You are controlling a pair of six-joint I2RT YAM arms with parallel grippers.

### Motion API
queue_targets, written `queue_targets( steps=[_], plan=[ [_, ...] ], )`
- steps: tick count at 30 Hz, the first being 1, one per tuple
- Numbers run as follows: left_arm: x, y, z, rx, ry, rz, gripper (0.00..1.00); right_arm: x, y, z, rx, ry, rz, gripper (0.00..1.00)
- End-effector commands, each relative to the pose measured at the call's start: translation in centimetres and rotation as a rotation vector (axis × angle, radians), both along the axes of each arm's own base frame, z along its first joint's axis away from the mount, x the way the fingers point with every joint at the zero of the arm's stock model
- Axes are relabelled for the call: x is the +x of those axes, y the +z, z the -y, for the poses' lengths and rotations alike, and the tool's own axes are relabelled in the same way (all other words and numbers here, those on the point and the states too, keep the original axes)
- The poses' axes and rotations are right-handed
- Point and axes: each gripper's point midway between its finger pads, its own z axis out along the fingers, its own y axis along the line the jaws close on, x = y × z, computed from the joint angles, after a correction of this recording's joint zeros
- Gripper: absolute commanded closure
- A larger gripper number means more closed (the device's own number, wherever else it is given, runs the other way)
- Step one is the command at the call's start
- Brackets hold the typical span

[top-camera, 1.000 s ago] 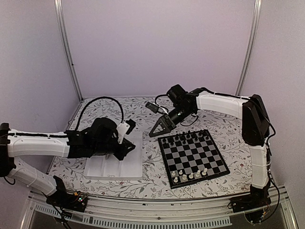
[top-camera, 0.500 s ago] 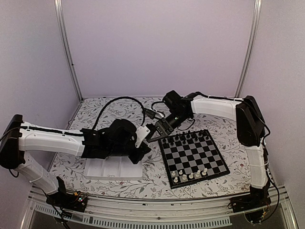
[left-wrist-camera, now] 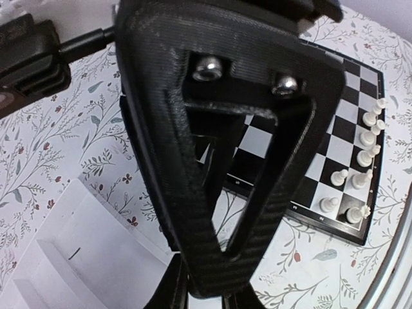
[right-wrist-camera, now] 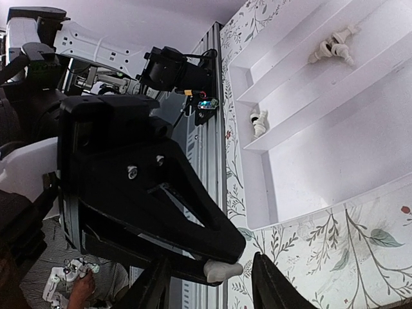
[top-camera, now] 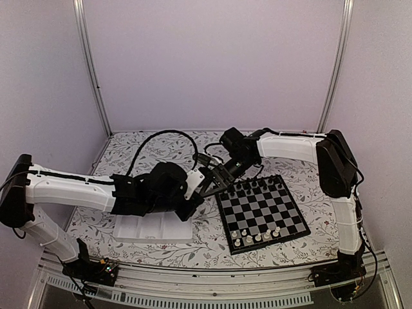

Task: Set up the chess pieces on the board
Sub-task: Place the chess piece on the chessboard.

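Observation:
The board [top-camera: 261,209] lies right of centre, with black chess pieces [top-camera: 251,187] along its far row and white ones [top-camera: 257,235] along its near row. My left gripper [top-camera: 203,188] and right gripper [top-camera: 214,181] meet tip to tip just left of the board's far corner. In the right wrist view the left gripper's fingers [right-wrist-camera: 193,219] are shut on a small white chess piece [right-wrist-camera: 223,270]. That piece sits between the open fingers of my right gripper [right-wrist-camera: 215,286], with a gap on the right side. More white pieces [right-wrist-camera: 335,46] lie in the tray.
The white compartment tray [top-camera: 154,225] sits under the left arm, left of the board, its corner [left-wrist-camera: 77,257] also in the left wrist view. White pieces [left-wrist-camera: 364,145] line the board's edge there. Cables loop behind both wrists. A metal rail runs along the near edge.
The left gripper swung right from over the tray to the board's far-left corner. The right gripper came down and left to meet it, and its jaws have narrowed around the left gripper's tip.

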Motion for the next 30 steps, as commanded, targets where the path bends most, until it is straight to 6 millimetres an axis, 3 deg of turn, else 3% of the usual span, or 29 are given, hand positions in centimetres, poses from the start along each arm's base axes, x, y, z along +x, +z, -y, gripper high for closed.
queue_targets(
  steps=[1,5,16,21,25,30],
  plan=[
    [0.0,1.1,0.5,-0.01,0.004,0.034,0.9,-0.3,-1.0,0.0,-0.032,-0.003,0.005,0.56],
    [-0.1,1.1,0.7,-0.012,-0.002,0.032,0.9,-0.3,-0.9,0.0,-0.027,-0.002,0.012,0.63],
    [-0.7,1.9,1.8,-0.04,-0.035,0.037,0.9,0.1,-0.6,-0.5,-0.01,-0.003,0.018,0.68],
    [-0.7,1.9,1.9,-0.041,-0.037,0.038,0.89,0.1,-0.5,-0.5,-0.002,0.001,0.017,0.83],
    [-0.2,1.8,1.4,-0.028,-0.006,0.056,0.82,0.2,-0.6,-0.4,-0.012,-0.004,0.045,0.91],
    [0.3,2.6,-0.4,-0.014,0.067,0.083,0.73,1.1,-0.3,0.4,-0.041,-0.03,0.146,0.93]
  ],
)
